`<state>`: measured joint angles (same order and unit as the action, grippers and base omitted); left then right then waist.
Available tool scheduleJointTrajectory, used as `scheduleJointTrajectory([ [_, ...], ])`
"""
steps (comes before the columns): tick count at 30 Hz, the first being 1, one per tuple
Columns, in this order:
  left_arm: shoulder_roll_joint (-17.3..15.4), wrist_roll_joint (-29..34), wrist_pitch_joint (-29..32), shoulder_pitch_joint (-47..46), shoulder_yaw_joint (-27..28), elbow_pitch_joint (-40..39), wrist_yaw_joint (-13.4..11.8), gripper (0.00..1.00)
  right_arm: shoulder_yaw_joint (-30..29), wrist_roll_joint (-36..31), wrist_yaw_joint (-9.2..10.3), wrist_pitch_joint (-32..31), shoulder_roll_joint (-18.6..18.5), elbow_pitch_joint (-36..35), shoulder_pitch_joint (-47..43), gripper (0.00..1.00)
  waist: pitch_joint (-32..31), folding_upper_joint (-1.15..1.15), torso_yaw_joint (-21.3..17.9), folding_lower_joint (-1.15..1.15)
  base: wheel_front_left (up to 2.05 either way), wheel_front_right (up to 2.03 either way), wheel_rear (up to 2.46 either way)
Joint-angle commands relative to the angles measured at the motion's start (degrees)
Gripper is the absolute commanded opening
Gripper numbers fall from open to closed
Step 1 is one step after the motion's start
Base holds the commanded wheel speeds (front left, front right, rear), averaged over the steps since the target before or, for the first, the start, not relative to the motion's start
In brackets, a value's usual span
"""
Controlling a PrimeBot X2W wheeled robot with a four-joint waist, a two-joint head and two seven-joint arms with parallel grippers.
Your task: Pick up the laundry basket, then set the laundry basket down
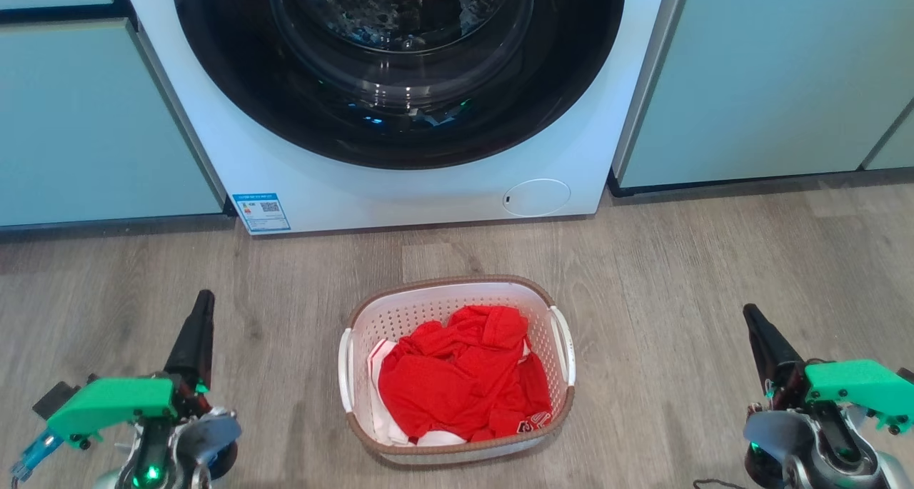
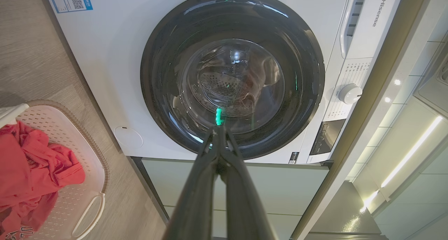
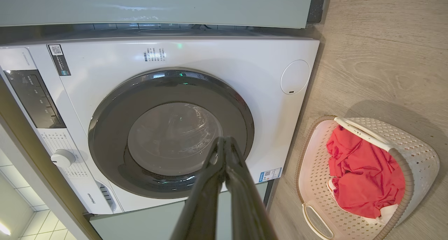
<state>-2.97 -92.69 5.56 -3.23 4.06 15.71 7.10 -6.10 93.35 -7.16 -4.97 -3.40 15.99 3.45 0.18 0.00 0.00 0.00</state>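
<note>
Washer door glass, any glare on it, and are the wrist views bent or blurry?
Head view: the washer door mirrors blue and green glints, otherwise sharp. Left wrist view: bowed cabinet edges, a strip light flares, the left gripper looks soft. Right wrist view: same bowing; the laundry basket casts a soft shadow on the floor.

Closed jaws point at the washer (image 2: 115, 57), laundry basket (image 2: 87, 152) lower left.
</note>
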Motion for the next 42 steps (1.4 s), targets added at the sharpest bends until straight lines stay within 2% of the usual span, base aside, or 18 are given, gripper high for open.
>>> scheduleJointTrajectory([
  [1, -0.33, 0.07, 0.48, -2.91, 1.91, -1.67, 0.38, 0.0, 0.87, -0.11, -0.33, -0.48, -0.41, -2.04, 2.62, 0.0, 0.0, 0.0, 0.0, 0.0, 0.0, 0.0, 0.0],
  [42, -0.14, 0.3, 0.7, -2.93, 2.19, -1.66, 0.38, 0.0, 0.31, -0.58, -0.33, -0.93, -0.02, -2.0, 2.67, 0.0, 0.0, 0.0, 0.0, 0.0, 0.0, 0.0, 0.0],
])
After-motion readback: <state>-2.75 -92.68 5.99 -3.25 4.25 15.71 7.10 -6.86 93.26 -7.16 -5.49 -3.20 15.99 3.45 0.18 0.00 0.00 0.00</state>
